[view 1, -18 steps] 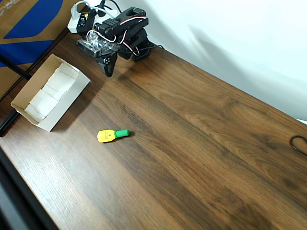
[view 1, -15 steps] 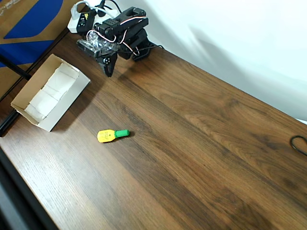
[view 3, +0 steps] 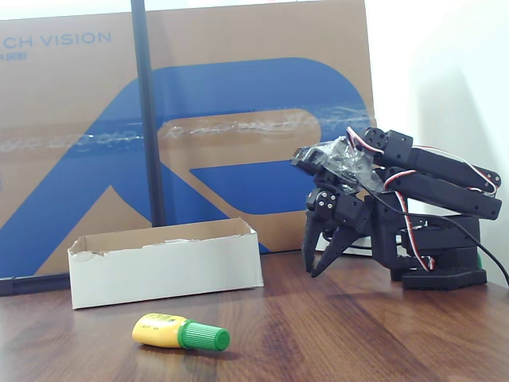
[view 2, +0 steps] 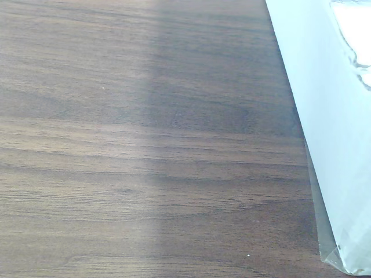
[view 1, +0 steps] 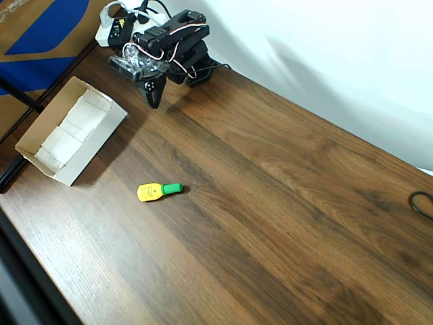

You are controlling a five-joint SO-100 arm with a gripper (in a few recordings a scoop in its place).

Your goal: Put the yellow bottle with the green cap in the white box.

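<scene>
Your arm [view 3: 421, 199] sits folded at the far end of the table [view 1: 270, 203], by the wall, with the gripper [view 3: 318, 259] pointing down at the wood. In the fixed view the two dark fingers [view 3: 308, 243] are shut, and they grasp nothing. In the overhead view the gripper [view 1: 153, 95] hangs just off the far corner of the box [view 1: 71, 128], not touching it.

The bottle [view 1: 158, 191] lies on its side on bare wood, well apart from the gripper and a little way from the box's near long side. In the overhead view its green cap [view 1: 172, 188] points right and its yellow body sits to the left. In the fixed view the bottle [view 3: 179, 332] lies in front of the box [view 3: 167, 267], cap toward the right, label facing up.

The box is open on top, with white paper lining inside. Behind it in the fixed view a brown-and-blue cardboard sheet [view 3: 238, 119] leans upright.

The wrist view looks down on dark wood grain, with a white surface [view 2: 330, 133] along the right edge; I cannot tell what that is
</scene>
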